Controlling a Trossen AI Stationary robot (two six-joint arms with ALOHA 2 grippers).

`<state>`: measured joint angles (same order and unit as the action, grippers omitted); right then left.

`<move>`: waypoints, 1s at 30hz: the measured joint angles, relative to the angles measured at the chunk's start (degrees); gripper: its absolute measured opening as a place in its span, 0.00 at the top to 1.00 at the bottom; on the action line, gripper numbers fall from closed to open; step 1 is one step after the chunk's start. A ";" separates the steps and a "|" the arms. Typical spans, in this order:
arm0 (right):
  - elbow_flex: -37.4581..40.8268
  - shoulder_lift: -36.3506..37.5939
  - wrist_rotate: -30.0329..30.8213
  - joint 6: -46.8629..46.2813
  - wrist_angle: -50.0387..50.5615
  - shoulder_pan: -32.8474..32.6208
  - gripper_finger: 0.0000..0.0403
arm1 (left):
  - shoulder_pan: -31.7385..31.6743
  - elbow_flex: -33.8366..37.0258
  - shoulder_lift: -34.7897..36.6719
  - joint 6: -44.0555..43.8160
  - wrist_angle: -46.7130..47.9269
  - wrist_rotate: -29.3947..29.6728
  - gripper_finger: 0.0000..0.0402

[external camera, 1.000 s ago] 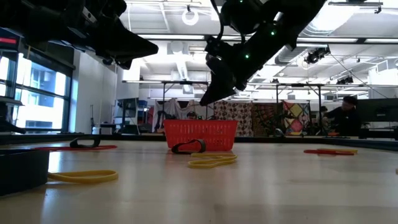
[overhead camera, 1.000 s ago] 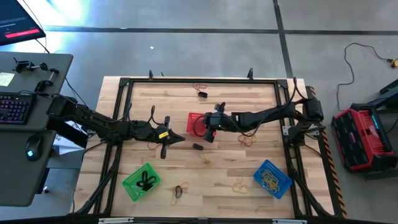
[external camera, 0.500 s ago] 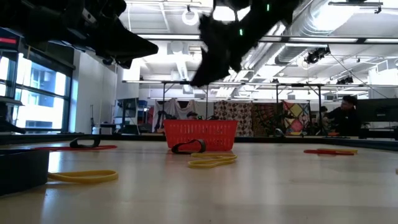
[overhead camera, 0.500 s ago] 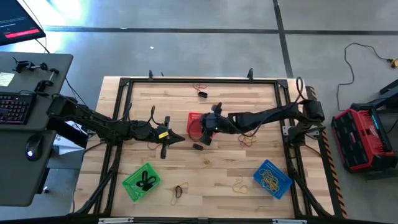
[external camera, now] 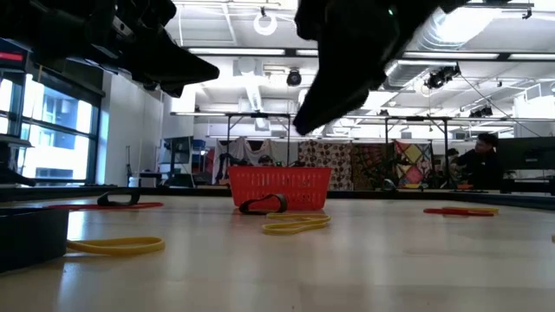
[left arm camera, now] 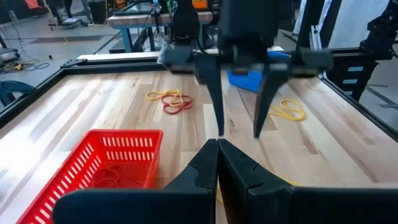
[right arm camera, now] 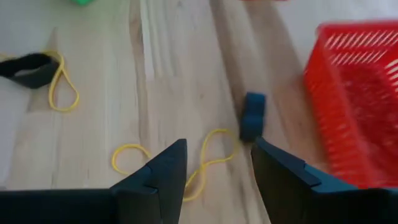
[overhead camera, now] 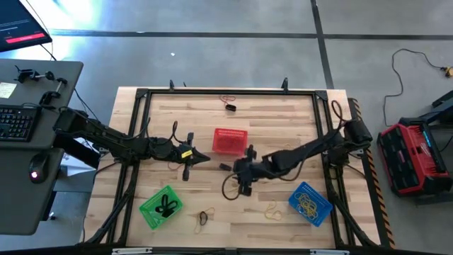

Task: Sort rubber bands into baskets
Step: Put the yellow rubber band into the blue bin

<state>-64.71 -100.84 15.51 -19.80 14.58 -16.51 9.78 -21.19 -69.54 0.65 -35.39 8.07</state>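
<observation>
Pick-up approach: right tool point(right arm camera: 214, 171), fingers wide and empty, hovers over a thin yellow rubber band point(right arm camera: 186, 165) on the wooden bench point(overhead camera: 283, 113); next, descend and pinch. Left tool point(left arm camera: 217, 163) waits, pinched together.

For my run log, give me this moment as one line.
right gripper: open, empty, above yellow band | left gripper: shut, waiting | red basket: behind right gripper

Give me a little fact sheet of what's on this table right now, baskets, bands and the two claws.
Red basket: table middle, reddish bands inside
Green basket: near left corner, black bands inside
Blue basket: near right corner, yellow bands inside
Loose yellow band: on the wood beneath the right gripper
Right gripper: open, empty, beside the red basket
Left gripper: shut, waiting at the left
</observation>
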 joint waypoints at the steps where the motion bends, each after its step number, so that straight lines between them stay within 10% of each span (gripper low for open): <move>1: 0.71 -0.72 -0.08 -0.80 -1.36 -0.46 0.58 | 0.00 0.00 0.00 -0.20 0.02 -0.03 1.00; 24: 1.10 -12.60 1.40 -11.29 -4.83 -2.03 0.58 | 0.09 0.00 -0.11 -1.09 1.32 -10.07 1.00; 30: 1.03 -13.19 0.87 -11.13 -5.08 -2.09 0.75 | 0.07 0.00 -2.36 -1.77 0.97 -10.04 1.00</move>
<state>-63.68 -114.03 16.38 -30.93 9.50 -18.60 9.85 -21.19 -71.89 -1.12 -34.42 -1.98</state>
